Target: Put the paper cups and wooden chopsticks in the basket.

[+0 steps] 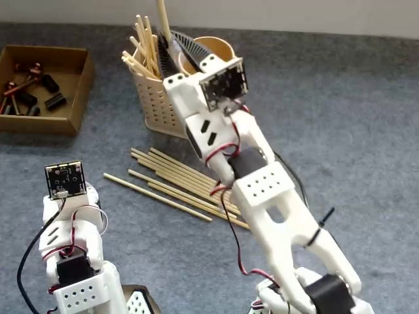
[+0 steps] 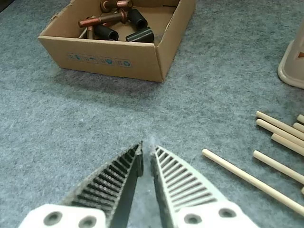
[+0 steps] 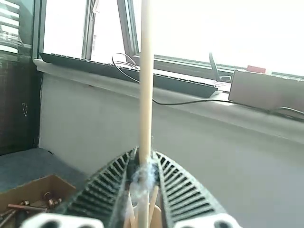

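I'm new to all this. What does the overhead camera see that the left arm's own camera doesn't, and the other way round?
From above: the right gripper holding a chopstick upright over the basket, standing chopsticks in the basket, and a cup rim beside them. From the left wrist: the left gripper up close, shut and empty just over the carpet. In both: the box of bolts, the loose chopsticks lying on the carpet, and the basket, though the left wrist catches just its corner.
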{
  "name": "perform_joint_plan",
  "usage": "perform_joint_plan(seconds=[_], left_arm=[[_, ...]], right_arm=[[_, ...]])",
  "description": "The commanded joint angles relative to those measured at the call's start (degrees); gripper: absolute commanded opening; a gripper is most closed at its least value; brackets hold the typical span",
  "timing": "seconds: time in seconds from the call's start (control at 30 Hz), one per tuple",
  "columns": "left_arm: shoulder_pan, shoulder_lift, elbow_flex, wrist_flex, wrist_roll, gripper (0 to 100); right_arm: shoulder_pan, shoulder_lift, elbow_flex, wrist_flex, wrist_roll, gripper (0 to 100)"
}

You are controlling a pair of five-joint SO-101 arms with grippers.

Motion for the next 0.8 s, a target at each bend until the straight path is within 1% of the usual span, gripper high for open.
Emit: perform_joint_plan(seconds=[0.0,0.17,0.37,0.57,0.77], left_arm=[[-0.1,0.1,0.3,-1.1,-0.5,5],[-0.1,0.1,0.3,-1.1,-0.5,5],[-0.1,0.1,0.3,-1.1,-0.5,5],[-0.1,0.1,0.3,-1.1,-0.5,5],[-0.1,0.1,0.4,-1.1,-0.5,5]], right_arm=[[-0.2,5.1,-7.4,-2.2,-0.2,0.5],[-0.2,11.6,-12.1,-2.2,-0.2,0.5],[-0.6,15.8,-12.4,-2.2,-0.2,0.5],[-0.6,17.0,-12.1,-2.2,-0.3,0.5],[-1.2,16.7,-8.5,-2.2,-0.3,0.7]])
